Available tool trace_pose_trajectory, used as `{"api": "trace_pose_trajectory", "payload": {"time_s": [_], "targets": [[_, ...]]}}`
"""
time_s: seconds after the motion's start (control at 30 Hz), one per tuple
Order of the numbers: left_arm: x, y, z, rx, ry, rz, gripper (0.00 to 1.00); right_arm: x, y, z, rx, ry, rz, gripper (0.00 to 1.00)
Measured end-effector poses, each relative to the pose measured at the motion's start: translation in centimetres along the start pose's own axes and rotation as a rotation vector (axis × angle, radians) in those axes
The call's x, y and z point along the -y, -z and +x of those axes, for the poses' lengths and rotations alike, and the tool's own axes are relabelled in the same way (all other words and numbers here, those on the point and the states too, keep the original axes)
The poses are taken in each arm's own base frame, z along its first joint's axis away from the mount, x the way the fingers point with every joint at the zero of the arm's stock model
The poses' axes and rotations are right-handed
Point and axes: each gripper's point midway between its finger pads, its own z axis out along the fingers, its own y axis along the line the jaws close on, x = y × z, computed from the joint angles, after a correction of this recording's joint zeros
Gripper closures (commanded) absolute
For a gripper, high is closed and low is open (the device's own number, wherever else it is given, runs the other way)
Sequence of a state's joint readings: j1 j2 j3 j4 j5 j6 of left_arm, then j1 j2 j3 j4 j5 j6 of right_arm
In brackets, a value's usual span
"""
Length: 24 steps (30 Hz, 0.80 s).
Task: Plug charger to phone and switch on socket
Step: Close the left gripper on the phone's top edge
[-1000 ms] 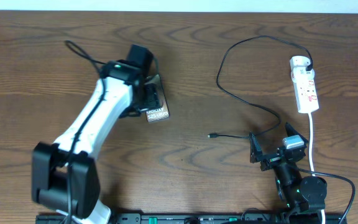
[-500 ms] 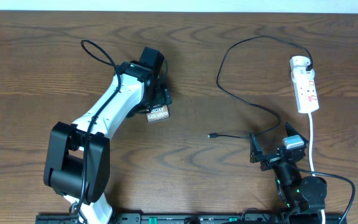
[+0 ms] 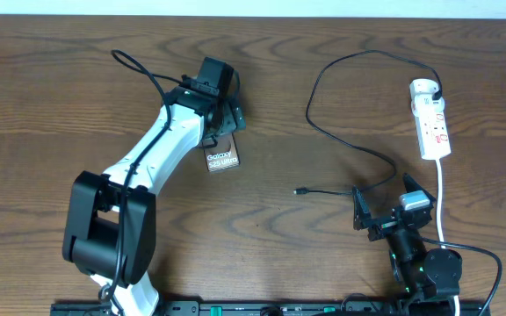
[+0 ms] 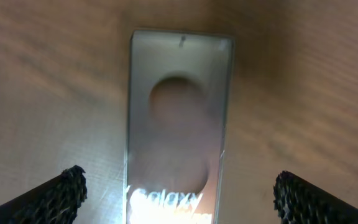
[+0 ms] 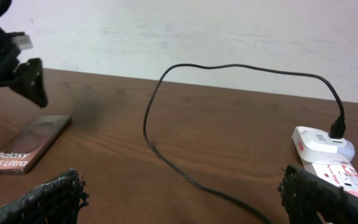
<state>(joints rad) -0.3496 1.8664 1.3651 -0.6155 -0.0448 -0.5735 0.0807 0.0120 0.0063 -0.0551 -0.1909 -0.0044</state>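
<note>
Spread wide and gripping nothing, the left end effector (image 4: pixel 180 194) hangs over the phone (image 3: pixel 222 160) at centre-left of the overhead frame, the phone's long axis lying on the tabletop (image 3: pixel 77 53) between its jaws, while the released right end effector (image 3: pixel 387 204) sits lower right, nearer the connector tip (image 3: pixel 298 190) of the charger (image 3: pixel 308 112).

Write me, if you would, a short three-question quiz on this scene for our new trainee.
1. True or false: the charger has its connector tip plugged into the phone.
2. The charger's other end is plugged into: A the socket; B the phone; C nothing.
3. Fill in: the left gripper hovers over the phone with its fingers ___.

Key: 1 false, the tip lies apart from the phone; 2 A; 3 open.
</note>
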Motion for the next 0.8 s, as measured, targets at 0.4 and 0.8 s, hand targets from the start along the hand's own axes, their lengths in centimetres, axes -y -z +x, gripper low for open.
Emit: {"api": "trace_pose_trajectory", "payload": {"time_s": [0.4,0.8], "targets": [[-0.9,-5.8,0.2,0.003,-0.055,-0.084,0.02,0.0,0.0,0.0,0.000,0.000,0.000,0.01],[-1.1,-6.8,2.6,-0.093,-0.083,-0.096,0.02,0.0,0.0,0.0,0.000,0.000,0.000,0.01]]}}
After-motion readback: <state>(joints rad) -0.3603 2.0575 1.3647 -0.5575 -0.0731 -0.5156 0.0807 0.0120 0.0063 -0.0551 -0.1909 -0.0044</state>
